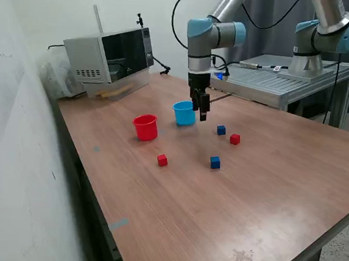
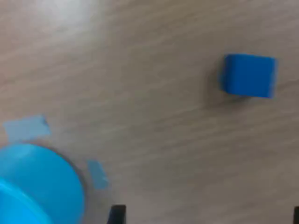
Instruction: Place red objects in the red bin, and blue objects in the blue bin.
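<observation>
On the wooden table (image 1: 267, 193) stand a red cup (image 1: 145, 127) and a light blue cup (image 1: 184, 113). Two dark blue cubes (image 1: 221, 130) (image 1: 215, 163) and two red cubes (image 1: 235, 139) (image 1: 162, 160) lie apart in front of the cups. My gripper (image 1: 202, 111) hangs just above the table, close beside the light blue cup and short of the nearer blue cube. In the wrist view the gripper (image 2: 205, 217) shows only two dark fingertips, wide apart and empty. That view also shows the blue cup (image 2: 39, 186) and one blue cube (image 2: 249, 75).
A microwave (image 1: 110, 58) stands at the back on the exterior view's left. A second arm (image 1: 320, 39) stands on a grey metal bench (image 1: 276, 81) behind the table. A wall runs along the exterior view's left. Pale tape patches (image 2: 25, 127) lie by the blue cup.
</observation>
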Controlling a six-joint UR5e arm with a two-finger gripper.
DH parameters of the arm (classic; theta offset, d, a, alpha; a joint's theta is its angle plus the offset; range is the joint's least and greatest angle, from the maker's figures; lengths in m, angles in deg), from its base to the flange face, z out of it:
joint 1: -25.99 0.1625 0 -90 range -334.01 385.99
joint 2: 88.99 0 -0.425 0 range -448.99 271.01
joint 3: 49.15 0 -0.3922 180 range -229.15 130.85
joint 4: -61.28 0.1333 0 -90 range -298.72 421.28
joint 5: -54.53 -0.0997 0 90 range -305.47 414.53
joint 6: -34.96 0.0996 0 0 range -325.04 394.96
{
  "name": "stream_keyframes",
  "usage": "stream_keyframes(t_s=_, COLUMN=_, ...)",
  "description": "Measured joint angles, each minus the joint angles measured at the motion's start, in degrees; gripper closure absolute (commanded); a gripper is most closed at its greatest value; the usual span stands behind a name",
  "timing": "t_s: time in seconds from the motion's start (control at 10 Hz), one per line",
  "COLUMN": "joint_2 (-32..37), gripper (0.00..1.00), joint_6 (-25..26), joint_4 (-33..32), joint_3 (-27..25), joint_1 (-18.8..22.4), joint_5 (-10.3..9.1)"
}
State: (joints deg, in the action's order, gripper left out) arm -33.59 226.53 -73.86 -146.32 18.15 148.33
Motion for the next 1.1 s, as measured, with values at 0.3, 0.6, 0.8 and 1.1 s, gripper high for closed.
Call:
stream_keyframes(t_s=0.3, joint_2=0.72, gripper=0.0, joint_6=1.26, joint_4=0.15, joint_3=-2.46, joint_1=0.46, joint_5=1.38)
stream_keyframes(t_s=0.6, joint_2=2.72, gripper=0.0, joint_6=1.5, joint_4=0.36, joint_3=-5.05, joint_1=3.15, joint_5=1.13)
stream_keyframes(t_s=0.8, joint_2=3.26, gripper=0.0, joint_6=1.52, joint_4=0.33, joint_3=-6.33, joint_1=3.54, joint_5=1.07)
stream_keyframes(t_s=1.1, joint_2=3.61, gripper=0.0, joint_6=1.53, joint_4=0.12, joint_3=-7.98, joint_1=3.16, joint_5=1.11)
